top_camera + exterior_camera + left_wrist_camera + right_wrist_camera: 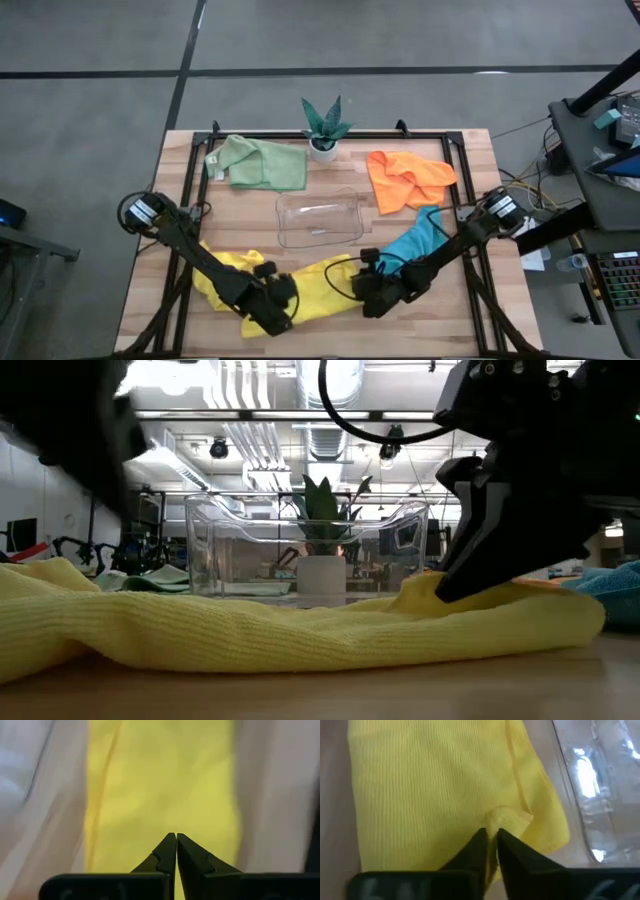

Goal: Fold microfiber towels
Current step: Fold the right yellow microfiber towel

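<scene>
Towel pinch at the near table edge. Landmark: clear plastic tray [318,218] in the table's middle. Yellow towel [318,285] lies spread just on the robot's side of the tray. Right gripper [491,837] sits at the end of the towel nearer the right arm, jaws closed on a small bunched fold of its edge; the cloth puckers up between the tips in the right wrist view. Left gripper [176,840] is at the other end of the yellow cloth, further from the tray, jaws shut tight tip to tip; can't tell whether any fabric is caught in them. A second yellow towel may be bunched under the left arm, hard to separate from the first.

Other towels: teal-blue towel [420,242] beside the tray on the right-arm side, orange towel [405,178] beyond it towards the far edge, pale green towel [262,163] beyond the tray on the left-arm side, potted plant [324,130] behind the tray.

Judgement: fold barely begun, three other towels untouched. To do it well, check both pinches hold one layer only, lift just enough to clear the wood, carry the edge straight across to the opposite edge, keep both ends level so corners meet, stay off the tray wall.
</scene>
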Robot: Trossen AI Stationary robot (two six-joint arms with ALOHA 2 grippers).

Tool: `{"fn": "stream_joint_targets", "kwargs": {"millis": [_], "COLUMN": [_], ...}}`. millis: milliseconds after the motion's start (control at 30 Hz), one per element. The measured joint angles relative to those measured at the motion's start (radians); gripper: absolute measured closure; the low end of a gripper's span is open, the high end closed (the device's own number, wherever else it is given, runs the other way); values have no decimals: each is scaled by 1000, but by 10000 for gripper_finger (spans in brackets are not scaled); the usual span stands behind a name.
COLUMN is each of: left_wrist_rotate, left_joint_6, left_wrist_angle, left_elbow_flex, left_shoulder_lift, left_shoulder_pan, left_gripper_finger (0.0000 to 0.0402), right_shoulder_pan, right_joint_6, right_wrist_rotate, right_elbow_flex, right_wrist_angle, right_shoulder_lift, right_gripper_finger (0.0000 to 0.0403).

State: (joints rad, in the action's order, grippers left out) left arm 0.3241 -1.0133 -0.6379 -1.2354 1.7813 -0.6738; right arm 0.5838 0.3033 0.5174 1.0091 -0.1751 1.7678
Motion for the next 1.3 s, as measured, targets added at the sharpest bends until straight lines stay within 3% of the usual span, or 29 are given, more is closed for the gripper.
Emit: {"fn": "stream_joint_targets", "kwargs": {"millis": [233, 467, 600, 833, 967, 1133, 1300], "left_wrist_rotate": [-85, -89, -94, -88, -78, -75, -79], "left_joint_6": [-155, -184, -184, -151, -133, -124, -123], "left_wrist_angle": [-274, -331, -326, -288, -269, -173, -172], "left_elbow_flex": [1, 1, 1, 11, 55, 113, 116], "left_shoulder_lift": [-2, -5, -14, -17, -17, -17, -17], "left_shoulder_pan": [-3, -7, -12, -17, -17, -17, -24], "left_gripper_finger": [401, 396, 358, 256, 235, 265, 370], "right_shoulder_pan": [0, 0, 0, 0, 0, 0, 1], "right_joint_6": [0, 19, -3, -15, -15, -15, -8], "right_wrist_rotate": [41, 96, 85, 82, 82, 82, 82], "right_elbow_flex": [2, 1, -1, -8, -9, -9, -10], "right_wrist_angle": [-121, -288, -294, -291, -291, -288, -292], "right_shoulder_lift": [-62, -115, -116, -108, -108, -108, -108], "right_gripper_finger": [394, 394, 394, 394, 394, 394, 394]}}
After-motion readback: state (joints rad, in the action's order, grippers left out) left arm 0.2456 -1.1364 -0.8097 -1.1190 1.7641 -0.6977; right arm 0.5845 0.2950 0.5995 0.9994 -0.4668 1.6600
